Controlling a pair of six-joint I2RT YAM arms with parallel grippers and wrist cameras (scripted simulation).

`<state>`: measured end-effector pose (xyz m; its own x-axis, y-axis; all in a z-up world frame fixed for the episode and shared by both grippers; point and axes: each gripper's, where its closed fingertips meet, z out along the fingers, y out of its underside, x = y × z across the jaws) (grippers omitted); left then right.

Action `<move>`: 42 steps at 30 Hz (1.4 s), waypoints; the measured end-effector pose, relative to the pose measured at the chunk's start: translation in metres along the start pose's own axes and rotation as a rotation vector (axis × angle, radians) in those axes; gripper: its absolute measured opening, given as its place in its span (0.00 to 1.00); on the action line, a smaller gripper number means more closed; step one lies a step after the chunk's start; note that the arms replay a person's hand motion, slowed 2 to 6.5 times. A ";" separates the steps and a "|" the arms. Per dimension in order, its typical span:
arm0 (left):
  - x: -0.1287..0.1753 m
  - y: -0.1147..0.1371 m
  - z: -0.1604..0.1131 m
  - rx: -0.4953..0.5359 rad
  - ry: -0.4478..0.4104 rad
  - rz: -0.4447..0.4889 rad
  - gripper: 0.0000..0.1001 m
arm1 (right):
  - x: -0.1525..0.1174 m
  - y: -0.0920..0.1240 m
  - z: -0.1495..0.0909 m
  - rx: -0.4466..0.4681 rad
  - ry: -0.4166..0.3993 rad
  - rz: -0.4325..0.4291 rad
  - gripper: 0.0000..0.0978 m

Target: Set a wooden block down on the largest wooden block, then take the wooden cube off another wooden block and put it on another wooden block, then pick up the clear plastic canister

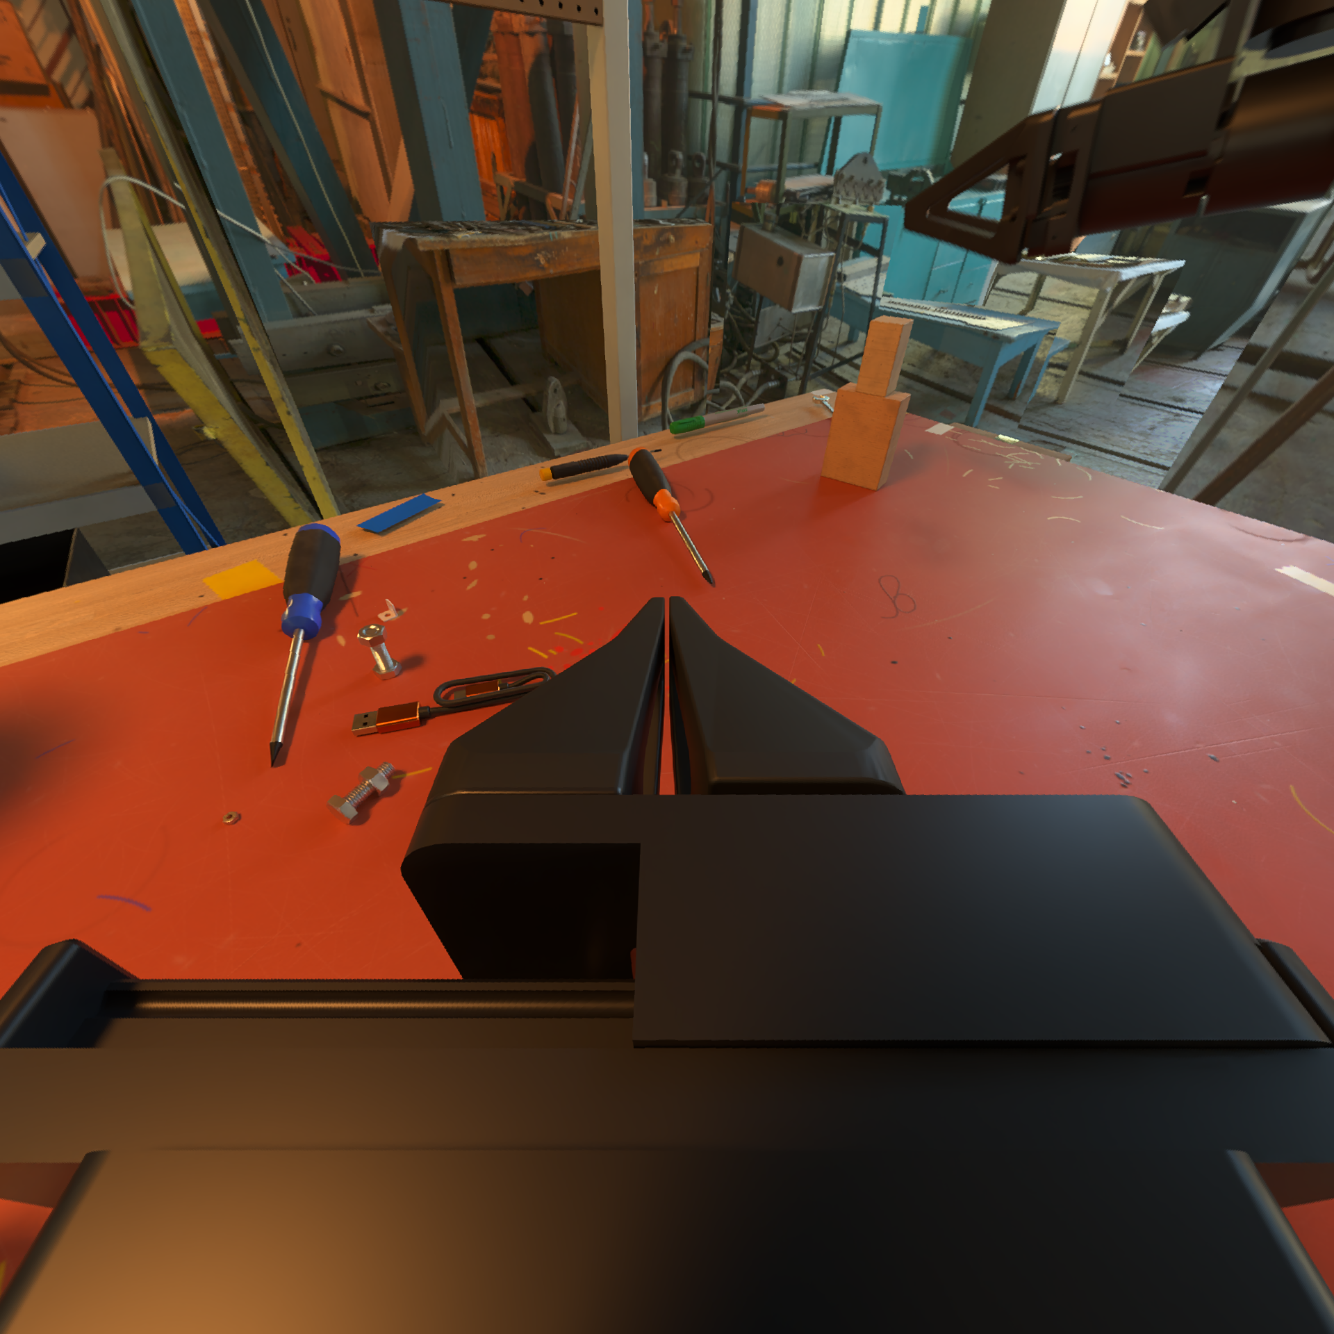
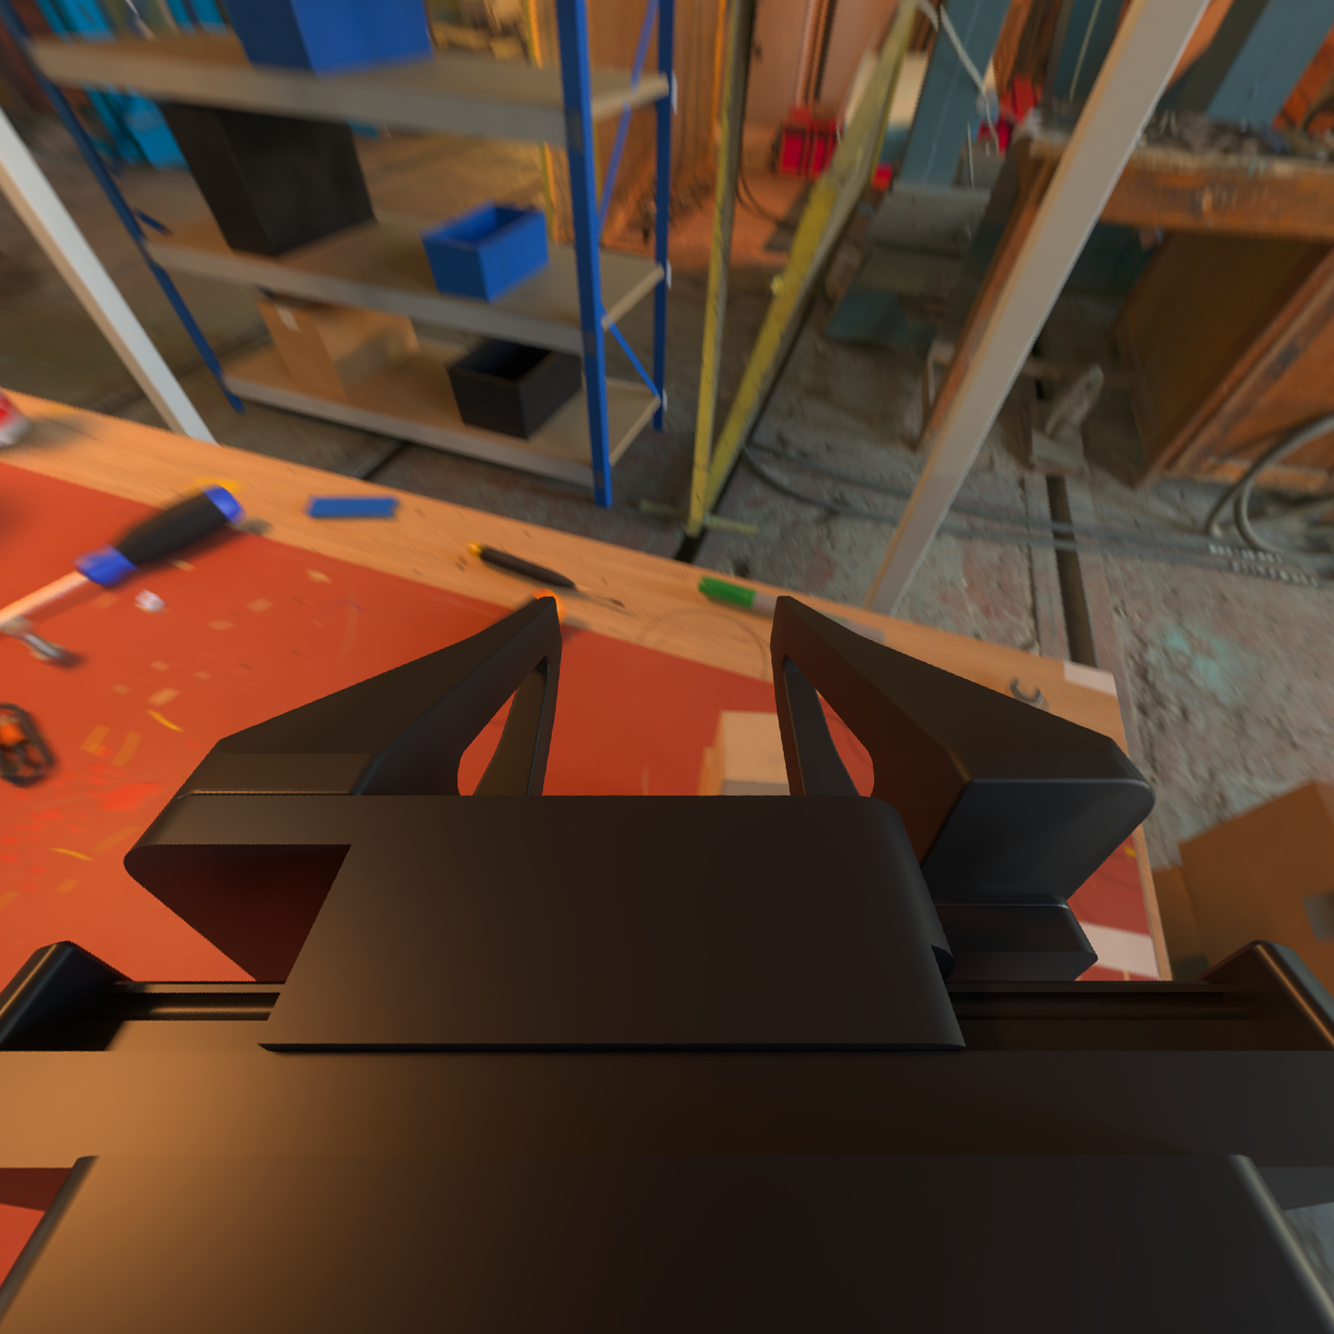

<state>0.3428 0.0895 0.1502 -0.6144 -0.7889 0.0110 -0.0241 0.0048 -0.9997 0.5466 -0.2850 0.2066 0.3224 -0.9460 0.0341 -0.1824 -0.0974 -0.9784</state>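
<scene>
— Over at one o'clock on the red mat (image 1: 938, 686), what do you see?

— Two wood blocks. The small block (image 1: 886, 356) stands on the big block (image 1: 862, 440), touching it, both upright, near the far edge of the table (image 1: 108, 613).

— And the left gripper (image 1: 666, 606)?

— Its fingers are pressed together. Nothing is in them. It hangs over the mat.

— The right gripper (image 2: 665, 613)?

— Wide apart, holding nothing. A pale block top (image 2: 751, 751) shows just below, between its fingers. That view is blurry.

— Any canister?

— I cannot see it.

— What else?

— At ten o'clock lies a blue screwdriver (image 1: 303, 628), with a bolt (image 1: 379, 650) just beside it. A cable (image 1: 447, 704) lies near the left fingers. At twelve o'clock is an orange screwdriver (image 1: 668, 509). A green marker (image 1: 711, 419) lies on the table's edge.
</scene>
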 end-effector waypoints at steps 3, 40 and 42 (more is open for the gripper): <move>0.000 -0.004 0.000 0.008 -0.003 0.001 0.01 | -0.026 -0.029 -0.020 0.108 -0.064 0.015 0.50; -0.147 -0.054 -0.168 -0.247 -0.574 -0.063 0.15 | -0.275 0.063 -0.117 0.116 -0.571 0.115 0.01; -0.152 -0.038 -0.166 -0.320 -0.574 -0.084 0.22 | -0.273 0.064 -0.116 0.113 -0.578 0.138 0.01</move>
<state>0.3061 0.3113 0.1901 -0.0850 -0.9963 -0.0137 -0.3413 0.0421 -0.9390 0.3396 -0.0686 0.1583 0.7609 -0.6234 -0.1800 -0.1691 0.0773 -0.9826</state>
